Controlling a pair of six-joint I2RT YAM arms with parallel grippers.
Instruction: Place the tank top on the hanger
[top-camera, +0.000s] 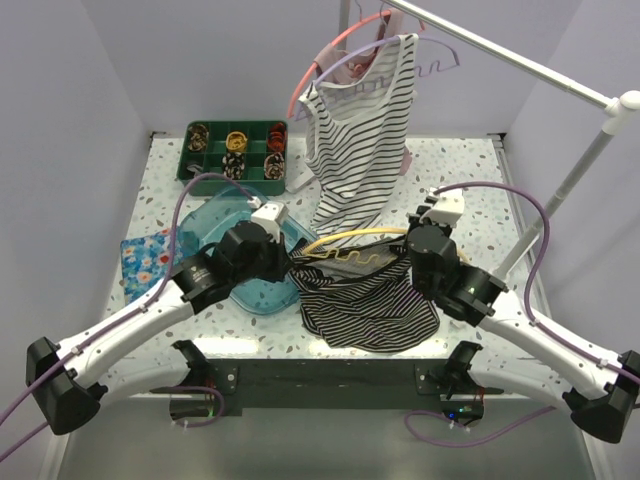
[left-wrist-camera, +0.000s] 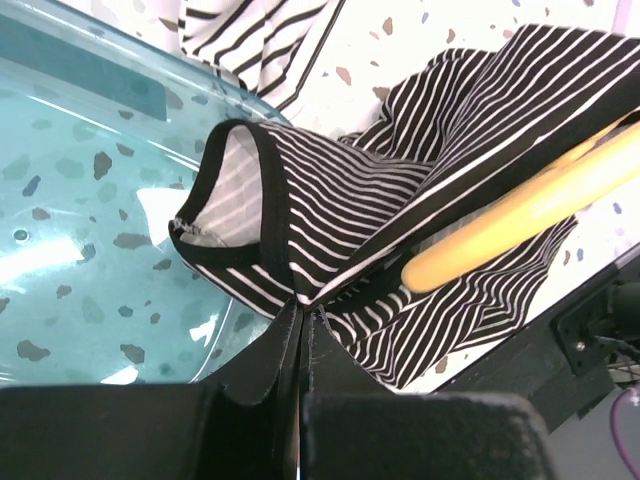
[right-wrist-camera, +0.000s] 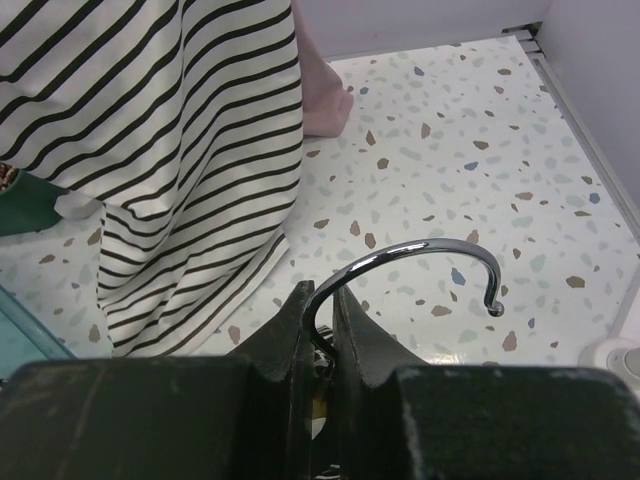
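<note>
Left gripper (left-wrist-camera: 302, 318) pinches tank top (left-wrist-camera: 345, 200) hem, right gripper (right-wrist-camera: 318, 318) clamps hanger (left-wrist-camera: 520, 205) hook (right-wrist-camera: 420, 252); fabric looks limp and light, best held by hems.

Two tank tops: dark tank top (top-camera: 365, 305), white tank top (top-camera: 355, 140). Three hangers: yellow hanger (top-camera: 350, 235), pink hanger (top-camera: 312, 62), lilac hanger (top-camera: 450, 55). One green sorting tray (top-camera: 185, 165). One blue plastic tub (top-camera: 205, 225). One flowered cloth (top-camera: 145, 262). One clothes rail (top-camera: 520, 57).
</note>
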